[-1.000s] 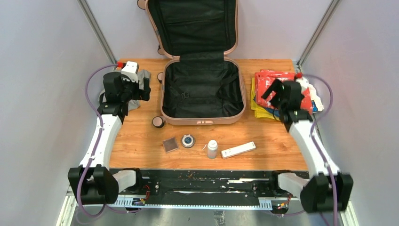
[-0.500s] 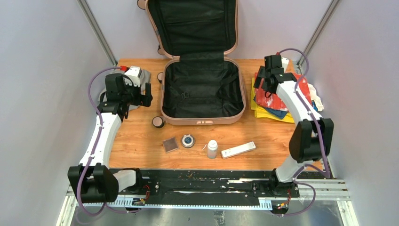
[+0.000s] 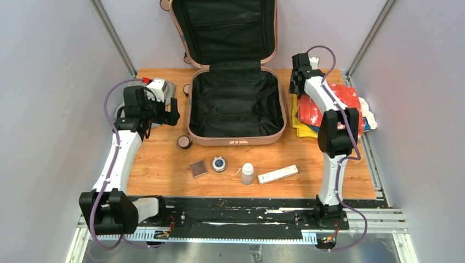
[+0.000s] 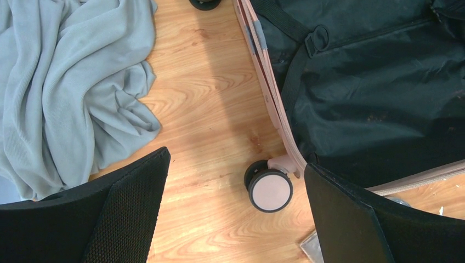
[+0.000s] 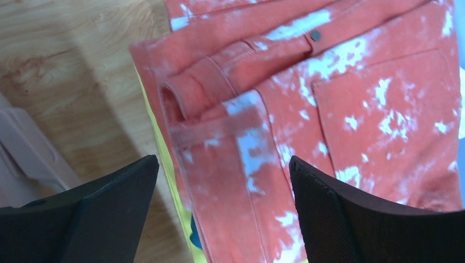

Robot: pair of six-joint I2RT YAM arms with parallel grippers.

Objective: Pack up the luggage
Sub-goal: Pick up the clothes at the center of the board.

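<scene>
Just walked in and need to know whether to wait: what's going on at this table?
Two robot arms are packing the luggage, which lies open on the table with nothing packed in it. The left gripper hovers open between the grey cloth and the luggage. The right gripper hovers open over the red-and-white garment on the pile at the right. Neither holds anything.

Table (image 4: 208, 98): wood, clear grain, smooth satin finish. Luggage (image 3: 236, 141): smooth pale pink hard shell, black fabric lining (image 4: 384, 98) with faint sheen. Grey cloth (image 4: 66, 82): fine-ribbed knit, matt; red trousers (image 5: 356, 109): coarse white-mottled denim, metal rivet (image 5: 315, 35).
</scene>
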